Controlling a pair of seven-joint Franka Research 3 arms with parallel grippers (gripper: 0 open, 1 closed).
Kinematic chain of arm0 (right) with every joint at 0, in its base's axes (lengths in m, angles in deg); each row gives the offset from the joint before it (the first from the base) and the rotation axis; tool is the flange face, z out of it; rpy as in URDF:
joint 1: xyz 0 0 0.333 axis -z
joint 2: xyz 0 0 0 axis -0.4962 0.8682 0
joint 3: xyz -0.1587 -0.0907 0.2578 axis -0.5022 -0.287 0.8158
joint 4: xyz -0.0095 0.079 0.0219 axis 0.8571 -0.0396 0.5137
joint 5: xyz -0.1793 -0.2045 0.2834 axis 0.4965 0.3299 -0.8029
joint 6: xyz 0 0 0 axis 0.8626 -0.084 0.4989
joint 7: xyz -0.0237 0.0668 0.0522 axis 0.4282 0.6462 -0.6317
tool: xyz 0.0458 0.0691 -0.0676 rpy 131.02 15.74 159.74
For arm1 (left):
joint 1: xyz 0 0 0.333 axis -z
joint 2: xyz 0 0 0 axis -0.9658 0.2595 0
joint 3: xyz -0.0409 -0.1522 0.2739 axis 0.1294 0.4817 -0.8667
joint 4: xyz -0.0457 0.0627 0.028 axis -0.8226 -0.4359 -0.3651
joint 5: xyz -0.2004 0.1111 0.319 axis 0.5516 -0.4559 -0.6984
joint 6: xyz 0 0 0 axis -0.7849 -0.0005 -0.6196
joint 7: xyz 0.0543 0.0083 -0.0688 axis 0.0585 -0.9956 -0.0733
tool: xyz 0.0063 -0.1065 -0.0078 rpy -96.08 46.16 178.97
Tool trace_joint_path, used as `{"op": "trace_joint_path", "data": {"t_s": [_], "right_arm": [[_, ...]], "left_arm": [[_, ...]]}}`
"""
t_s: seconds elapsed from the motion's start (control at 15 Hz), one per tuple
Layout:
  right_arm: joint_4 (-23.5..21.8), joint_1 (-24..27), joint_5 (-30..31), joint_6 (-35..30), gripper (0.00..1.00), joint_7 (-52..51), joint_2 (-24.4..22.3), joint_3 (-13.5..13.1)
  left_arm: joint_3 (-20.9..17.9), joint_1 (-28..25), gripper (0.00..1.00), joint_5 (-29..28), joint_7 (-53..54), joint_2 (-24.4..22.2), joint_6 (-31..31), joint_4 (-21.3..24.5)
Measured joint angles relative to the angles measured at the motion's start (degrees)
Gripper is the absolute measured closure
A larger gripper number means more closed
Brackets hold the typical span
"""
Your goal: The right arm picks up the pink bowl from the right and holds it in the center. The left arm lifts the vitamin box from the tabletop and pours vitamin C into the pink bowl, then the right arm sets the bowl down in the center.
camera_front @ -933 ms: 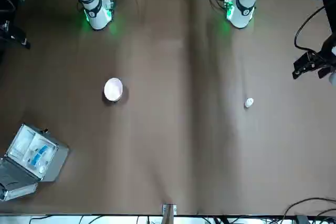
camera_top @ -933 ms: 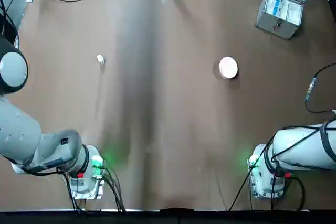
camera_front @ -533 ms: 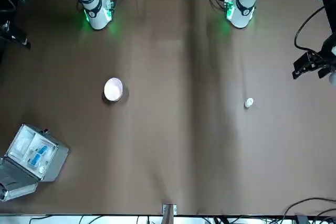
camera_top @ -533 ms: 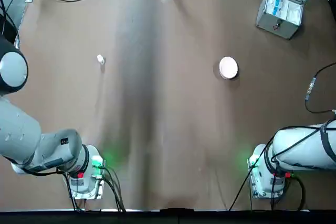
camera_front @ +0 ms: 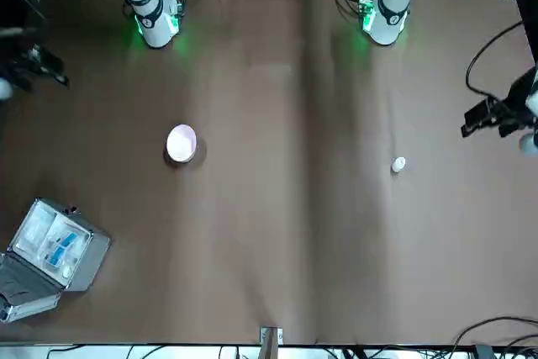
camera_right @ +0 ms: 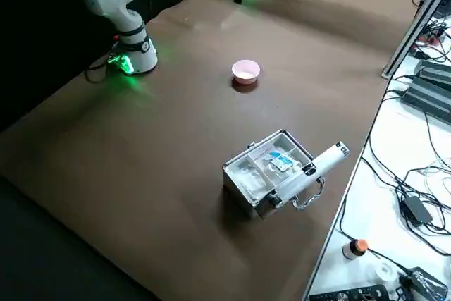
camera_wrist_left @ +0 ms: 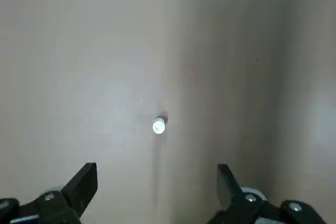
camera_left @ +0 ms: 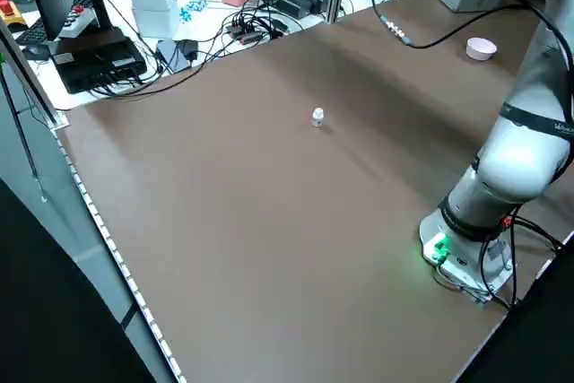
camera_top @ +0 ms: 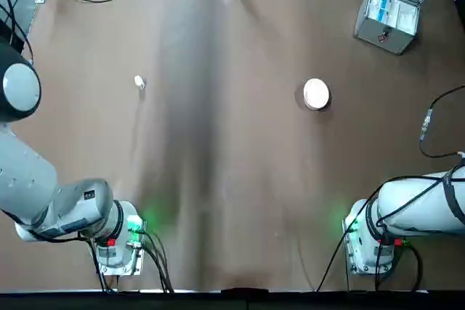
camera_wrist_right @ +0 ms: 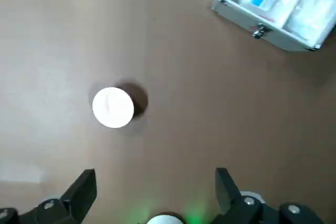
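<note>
On the tabletop (camera_top: 232,179), pink bowl (camera_top: 316,94) right, vitamin box (camera_top: 139,82) left, no legible writing, left gripper (camera_wrist_left: 157,195) and right gripper (camera_wrist_right: 156,195) both spread wide, empty.

Overhead and front cams both look down on whole tabletop (camera_top: 232,179); side cams angled; wrist cams high, only right showing pink bowl (camera_wrist_right: 113,107).

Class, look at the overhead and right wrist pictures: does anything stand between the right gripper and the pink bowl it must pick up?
Nothing visible does. The pink bowl sits alone on bare tabletop ahead of the open right gripper. The grey hinged case lies well beyond the bowl, off to one side.
</note>
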Motion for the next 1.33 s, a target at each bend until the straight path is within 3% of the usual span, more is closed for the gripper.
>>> {"op": "trace_joint_path", "data": {"t_s": [0.2, 0.47, 0.53, 0.67, 1.07, 1.33], "right_arm": [[-7.2, -1.2, -0.6, 7.0, 0.0, 0.0, 0.5, 0.1], [-16.2, -2.1, -2.7, 15.5, 0.01, 0.0, 0.9, 0.0], [-21.4, -3.6, -3.1, 20.6, 0.01, 0.0, 1.3, 0.1], [-26.3, -5.1, -3.2, 26.1, 0.03, 0.0, 2.5, 0.1], [-30.1, -6.6, -5.9, 32.1, 0.18, 0.1, 9.6, 0.2], [-33.6, -7.1, -5.9, 37.5, 0.26, 0.1, 11.7, 0.2]], "left_arm": [[-0.1, -1.0, 0.0, 0.2, 2.4, 4.1, -1.3, 0.1], [-0.3, -5.4, 0.0, 3.8, 14.6, 8.6, -4.2, 0.1], [-0.3, -6.9, 0.0, 5.6, 19.4, 9.7, -4.5, 0.1], [-0.3, -8.2, 0.0, 8.2, 25.0, 10.7, -4.6, 0.1], [-0.5, -17.7, 0.0, 22.9, 46.4, 19.0, -5.1, 0.6], [-0.5, -21.4, 0.0, 29.5, 58.1, 24.9, -5.2, 0.6]]}}
